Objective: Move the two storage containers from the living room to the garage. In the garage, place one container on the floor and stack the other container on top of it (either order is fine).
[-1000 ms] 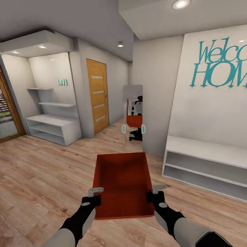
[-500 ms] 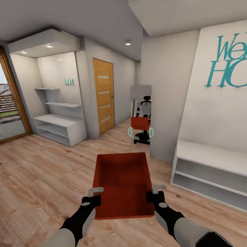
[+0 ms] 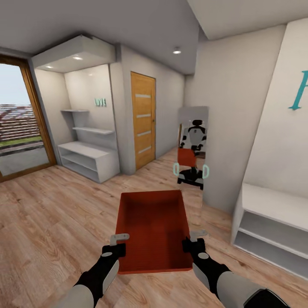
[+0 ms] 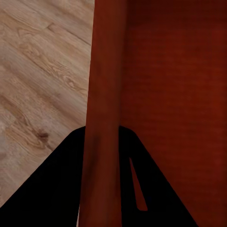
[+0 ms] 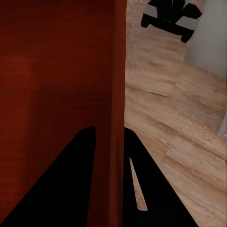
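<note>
left gripper: clamped on the left wall of the storage container, near its close end; in the left wrist view its two dark fingers sit either side of the thin orange-red wall
right gripper: clamped on the container's right wall, level with the left gripper; the right wrist view shows its fingers straddling that wall, one inside the bin, one outside
storage container: held up between both arms, level, open top upward, long side pointing away from the robot, above the wood plank floor
mirror: tall, standing against the wall straight ahead; it reflects the robot with the orange-red bin in front of it
wooden door: shut, with pale horizontal slits, left of the mirror
white shelf unit: in an alcove left of the door, with small teal letters on the wall above
glass door: far left, wood frame, outdoor view behind
low white bench shelf: at right under a white wall with part of a teal letter
</note>
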Robot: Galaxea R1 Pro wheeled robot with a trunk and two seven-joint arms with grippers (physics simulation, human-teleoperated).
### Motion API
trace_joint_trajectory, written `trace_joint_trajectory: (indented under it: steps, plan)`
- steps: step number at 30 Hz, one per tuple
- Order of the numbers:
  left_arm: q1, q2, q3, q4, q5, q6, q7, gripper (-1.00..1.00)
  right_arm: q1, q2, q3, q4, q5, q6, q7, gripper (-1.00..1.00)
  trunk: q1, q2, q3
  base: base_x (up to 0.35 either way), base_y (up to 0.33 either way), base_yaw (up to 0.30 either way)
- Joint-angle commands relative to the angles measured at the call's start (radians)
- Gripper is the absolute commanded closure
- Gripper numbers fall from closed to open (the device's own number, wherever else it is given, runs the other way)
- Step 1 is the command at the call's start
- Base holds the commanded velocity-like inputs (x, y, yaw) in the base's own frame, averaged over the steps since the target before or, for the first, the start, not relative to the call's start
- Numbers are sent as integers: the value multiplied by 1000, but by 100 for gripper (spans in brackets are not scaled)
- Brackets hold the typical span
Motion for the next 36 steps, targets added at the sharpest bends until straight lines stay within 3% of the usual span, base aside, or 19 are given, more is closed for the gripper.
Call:
trace_joint_trajectory:
  steps: [1, 36]
  plan:
    - [-1, 26, 24, -5, -15, -11, 61, 100, -1, 0, -43, 0, -43, 1, 0, 100, 1, -1, -1, 323, 0, 265]
    - [-1, 26, 24, -5, -15, -11, 61, 100, -1, 0, -43, -1, -43, 1, 0, 100, 1, -1, -1, 323, 0, 267]
